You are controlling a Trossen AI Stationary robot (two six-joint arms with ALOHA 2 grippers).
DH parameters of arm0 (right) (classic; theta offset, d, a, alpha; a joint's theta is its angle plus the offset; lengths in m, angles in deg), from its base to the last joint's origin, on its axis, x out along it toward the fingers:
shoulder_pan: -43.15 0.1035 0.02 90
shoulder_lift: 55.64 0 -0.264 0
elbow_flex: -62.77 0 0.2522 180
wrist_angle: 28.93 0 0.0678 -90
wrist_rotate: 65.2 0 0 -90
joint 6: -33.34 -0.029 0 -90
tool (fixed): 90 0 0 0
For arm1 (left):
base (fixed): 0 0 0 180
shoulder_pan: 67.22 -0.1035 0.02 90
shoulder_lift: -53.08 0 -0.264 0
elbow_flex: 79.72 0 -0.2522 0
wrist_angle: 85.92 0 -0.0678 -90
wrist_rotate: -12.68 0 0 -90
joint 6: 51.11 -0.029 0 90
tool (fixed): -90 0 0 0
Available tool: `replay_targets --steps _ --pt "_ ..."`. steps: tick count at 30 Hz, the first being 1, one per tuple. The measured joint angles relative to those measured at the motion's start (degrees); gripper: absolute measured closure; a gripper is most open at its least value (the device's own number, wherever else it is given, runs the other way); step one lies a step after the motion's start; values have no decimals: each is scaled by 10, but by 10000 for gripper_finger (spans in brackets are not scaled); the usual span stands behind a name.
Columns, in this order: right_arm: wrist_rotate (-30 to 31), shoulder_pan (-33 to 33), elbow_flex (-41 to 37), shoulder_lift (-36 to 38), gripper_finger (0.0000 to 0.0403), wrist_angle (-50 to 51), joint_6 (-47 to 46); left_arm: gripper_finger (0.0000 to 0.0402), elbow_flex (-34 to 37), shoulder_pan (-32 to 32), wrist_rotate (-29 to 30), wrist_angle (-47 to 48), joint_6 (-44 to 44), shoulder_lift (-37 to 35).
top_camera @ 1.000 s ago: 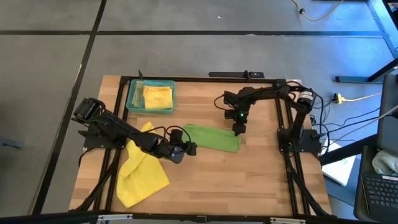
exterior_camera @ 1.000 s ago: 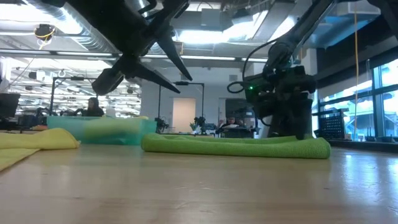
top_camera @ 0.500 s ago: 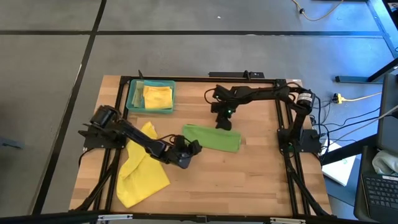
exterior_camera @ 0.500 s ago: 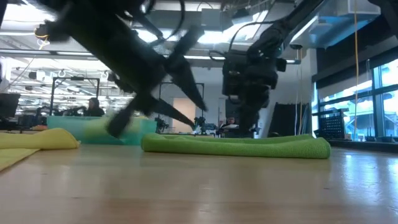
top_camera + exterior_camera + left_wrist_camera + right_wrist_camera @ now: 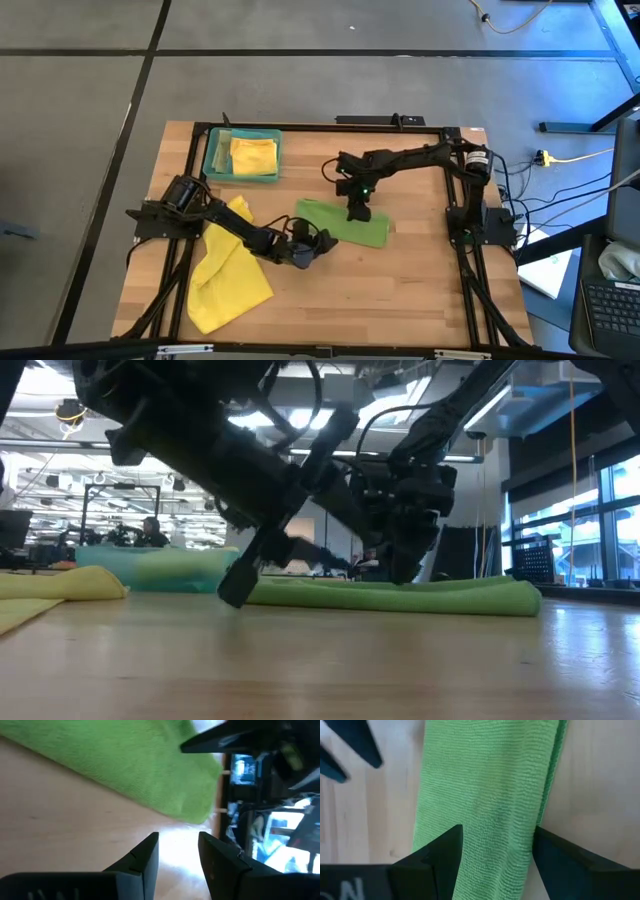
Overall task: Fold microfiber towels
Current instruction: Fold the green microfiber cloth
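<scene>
Near left: loose limp yellow microfiber towel (image 5: 225, 275) on the wooden counter (image 5: 400, 290), unfolded. Left gripper (image 5: 314, 246) low at the near-left end of the folded bright green microfiber towel (image 5: 345, 222), fingers (image 5: 145, 857) part open, empty. Since a second ago it slid right along the near edge; the right came left along the strip. Right gripper (image 5: 358, 211) over its middle, fingers (image 5: 437, 852) part open astride one long edge, nothing gripped. Pin the middle, then you pinch the end's full thickness before lifting. Far left: translucent teal rectangular tray (image 5: 213, 160) holding a folded yellow towel (image 5: 253, 155).

Left tool moved right, right tool toward green towel's (image 5: 345, 224) left end.
</scene>
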Motion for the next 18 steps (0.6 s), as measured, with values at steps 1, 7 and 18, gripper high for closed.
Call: replay_targets --steps 1,7,18 --pt "2 0 0 3 171 11 0 272 0 0 0 -9 -4 -1" --pt "11 -10 -1 31 173 60 1 275 0 2 -2 -36 -12 0" --pt "22 -8 -5 56 226 61 2 275 0 -7 -38 -34 -44 0"
